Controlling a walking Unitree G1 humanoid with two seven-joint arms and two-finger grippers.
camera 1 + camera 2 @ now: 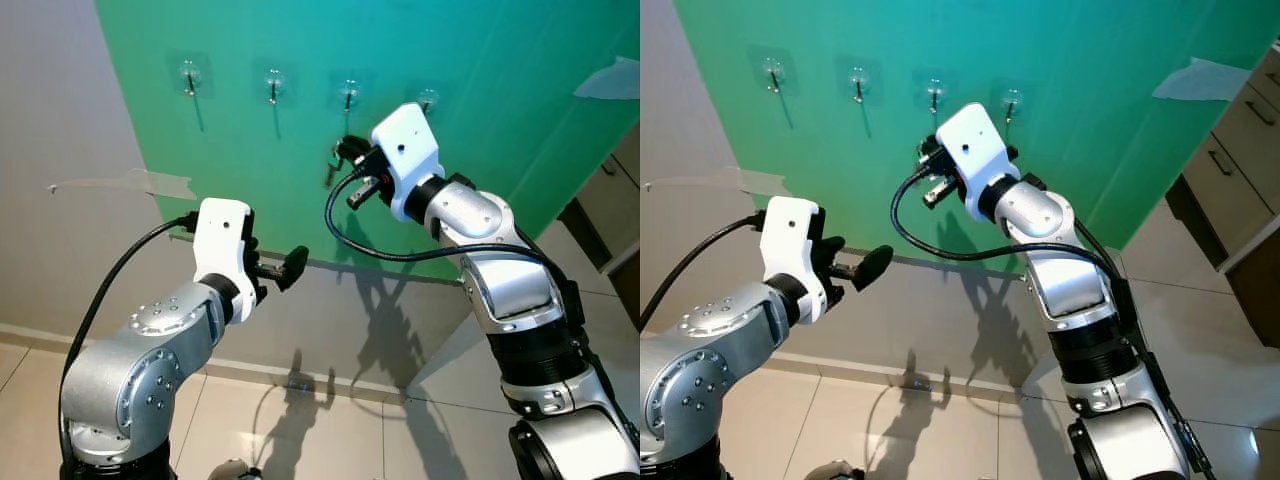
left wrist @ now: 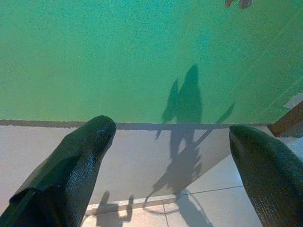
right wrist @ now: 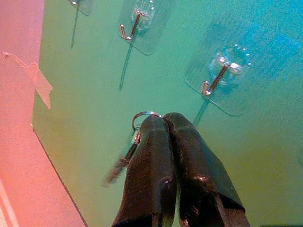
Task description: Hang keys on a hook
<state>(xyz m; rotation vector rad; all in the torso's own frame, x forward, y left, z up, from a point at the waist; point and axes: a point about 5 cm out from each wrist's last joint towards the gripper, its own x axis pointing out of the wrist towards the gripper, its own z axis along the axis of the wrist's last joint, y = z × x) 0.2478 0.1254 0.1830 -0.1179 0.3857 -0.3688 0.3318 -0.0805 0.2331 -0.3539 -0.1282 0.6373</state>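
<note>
Four hooks are sitting in a row on the green board; the right gripper is reaching just below them, while the left gripper is hovering lower, fingers apart. From the right wrist, both fingers are pinching shut on the keys, the ring poking out near a hook. Light, stiff metal, likely swinging; gripping beside the ring seems best.

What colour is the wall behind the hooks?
Green wall, clearest in the right wrist view, behind the clear hooks.
</note>
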